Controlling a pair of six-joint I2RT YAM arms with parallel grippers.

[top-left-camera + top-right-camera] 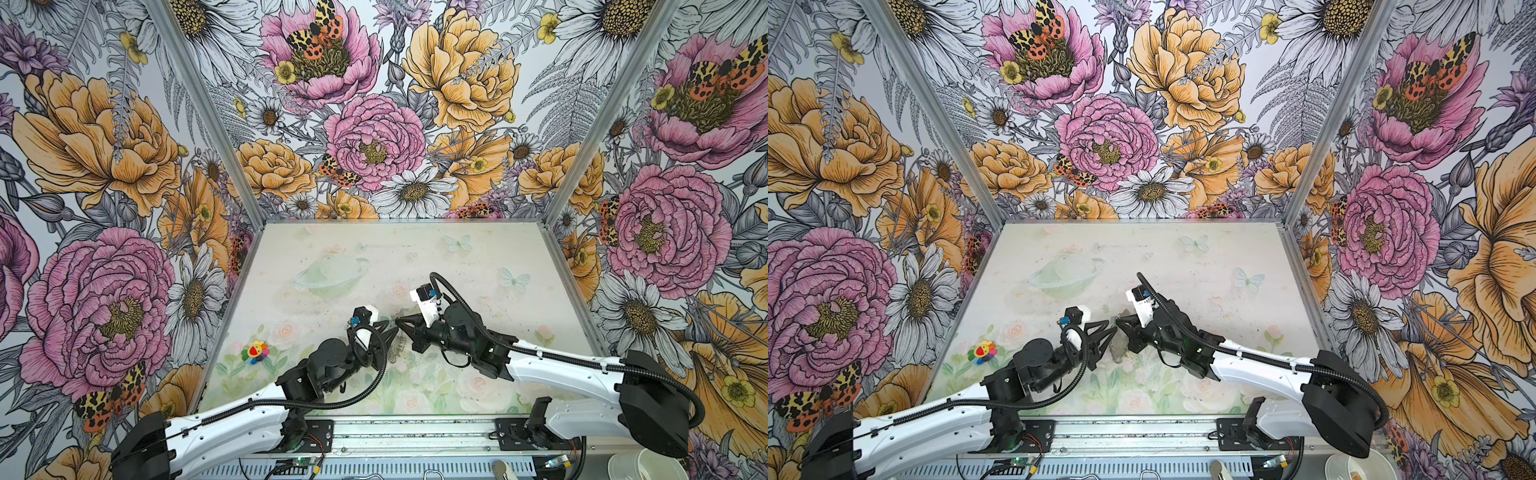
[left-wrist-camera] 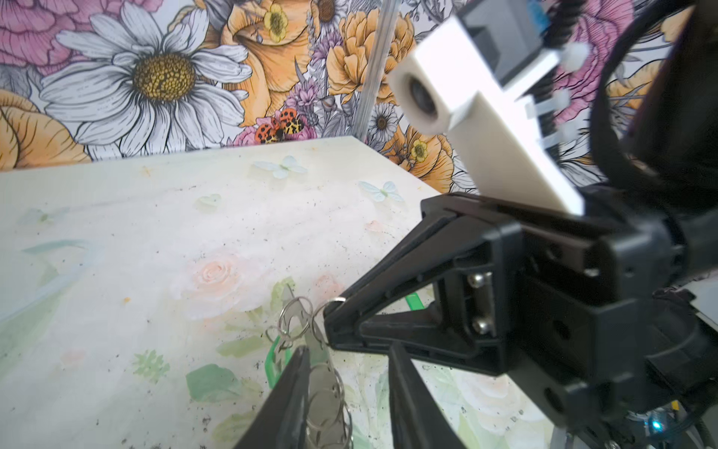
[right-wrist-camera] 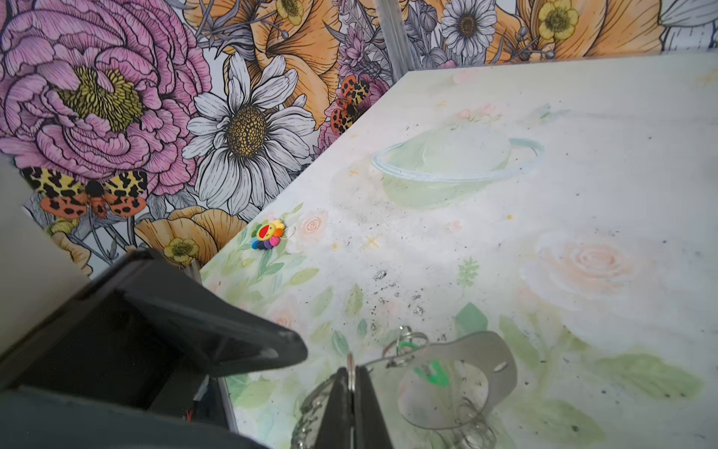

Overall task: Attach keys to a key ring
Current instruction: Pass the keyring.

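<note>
The table (image 1: 374,257) reads as a clock dial in both top views. The left arm (image 1: 232,419) reaches in from 7 o'clock and the right arm (image 1: 561,365) from 4 o'clock, and they meet a little toward 6 o'clock from the centre. The key ring (image 1: 1119,347) hangs there between the two tips, a grey horseshoe plate with small wire rings along its edge. A rainbow flower charm (image 1: 255,352) sits alone at 8 o'clock, well apart from the work.

The job looks midway at best. One green tag (image 2: 272,365) lies against the plate's rim, just beside the rings. A second green tag (image 3: 431,374) shows in the plate's inner gap in the right wrist view. The keys themselves are too small and too hidden to make out, so I cannot tell whether either is already threaded on. I judge that at least one threading is left to finish.

The left gripper (image 2: 349,392) stands partly open and straddles the plate. One finger runs along the plate's edge and the other is clear of it, so it clamps nothing. The right gripper (image 3: 351,404) is closed tight, pinching a single wire ring (image 3: 351,369) edge-on between its tips at the plate's rim
</note>
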